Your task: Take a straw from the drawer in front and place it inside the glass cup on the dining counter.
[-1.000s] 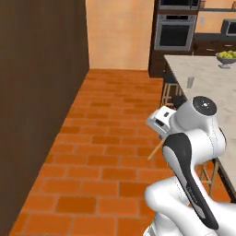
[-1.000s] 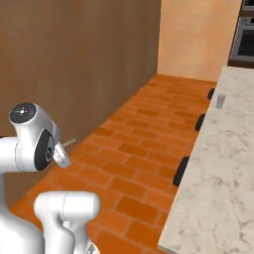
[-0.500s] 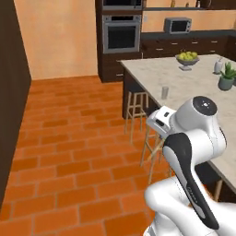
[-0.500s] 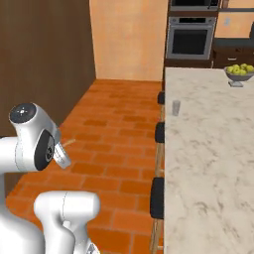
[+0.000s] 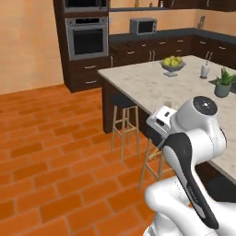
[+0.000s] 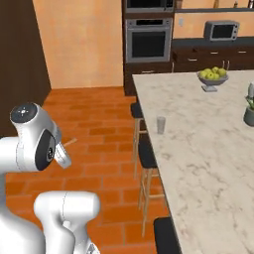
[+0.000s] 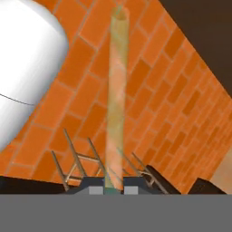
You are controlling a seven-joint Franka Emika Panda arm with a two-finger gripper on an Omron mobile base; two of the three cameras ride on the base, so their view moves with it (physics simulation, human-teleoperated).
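My gripper [image 7: 113,187] is shut on the straw [image 7: 117,99], a thin pale tan tube that runs straight up from between the fingertips in the hand view. Its free end [image 6: 71,142] pokes out beside the arm's white head in the right base view, over the brick floor. The glass cup [image 6: 160,124] stands upright near the left edge of the dining counter [image 6: 208,154], well to the right of the straw. In the left base view the cup [image 5: 168,105] peeks out just behind my hand, on the counter [image 5: 147,78].
Dark bar stools [image 6: 147,154] [image 5: 123,102] line the counter's near side, and one stool's wooden legs [image 7: 79,163] lie under the hand. A fruit bowl [image 6: 212,79], a potted plant [image 5: 223,84] and a white bottle [image 5: 205,70] sit further along. Brick floor [image 5: 46,152] is open to the left.
The whole picture has swung from the dark wall and floor to the island counter, so the base has turned. The straw has stayed in the shut gripper throughout.
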